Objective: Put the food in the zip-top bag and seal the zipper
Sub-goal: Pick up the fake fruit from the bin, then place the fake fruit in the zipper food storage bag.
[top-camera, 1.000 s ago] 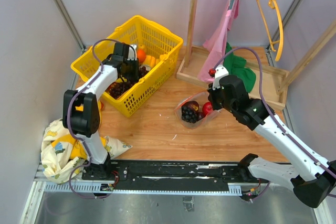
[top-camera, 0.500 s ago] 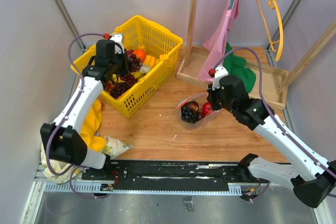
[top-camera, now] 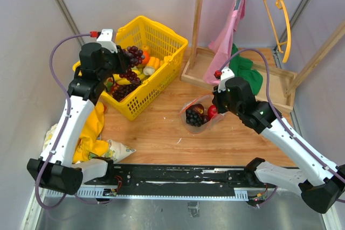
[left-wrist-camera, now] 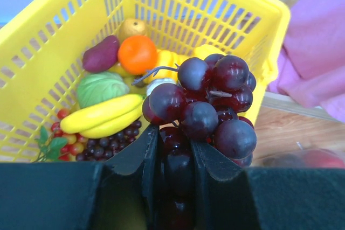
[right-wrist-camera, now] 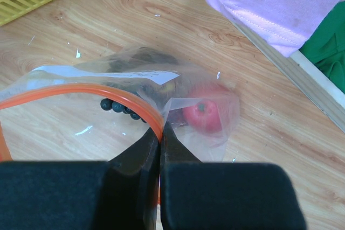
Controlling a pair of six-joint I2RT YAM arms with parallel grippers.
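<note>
The zip-top bag [top-camera: 200, 114] lies on the wooden table [top-camera: 156, 136], well apart from the yellow basket [top-camera: 161, 35], with its mouth toward the basket. The right gripper [right-wrist-camera: 160, 133] has its jaws closed on the mouth edge, pinching the red zipper [right-wrist-camera: 86, 91] and holding it up. Neither that arm nor the bag has shifted over the last second. Inside the bag a red apple [right-wrist-camera: 200, 114] and a dark cluster of grapes [top-camera: 193, 116] already show through the plastic.

The change is on the left. A second ago the left gripper [left-wrist-camera: 175, 144] was down inside the basket; now it is raised above the rim, its jaws partly closed on the middle of a purple grape bunch [left-wrist-camera: 207, 106]. The bunch hangs clear of the fruit below.

That puts one more piece of food out of the basket and, by the look of it, ready to be carried across to the open mouth. Much is left: yellow bananas [left-wrist-camera: 102, 116], an orange [left-wrist-camera: 138, 54], a green cabbage [left-wrist-camera: 100, 87], a purple piece [left-wrist-camera: 101, 54] and more small grapes lie in the basket. The zipper is not yet sealed.

A white label [right-wrist-camera: 108, 74] runs along the bag below the zipper, but no writing on it can be read, and no brand mark is legible anywhere.
</note>
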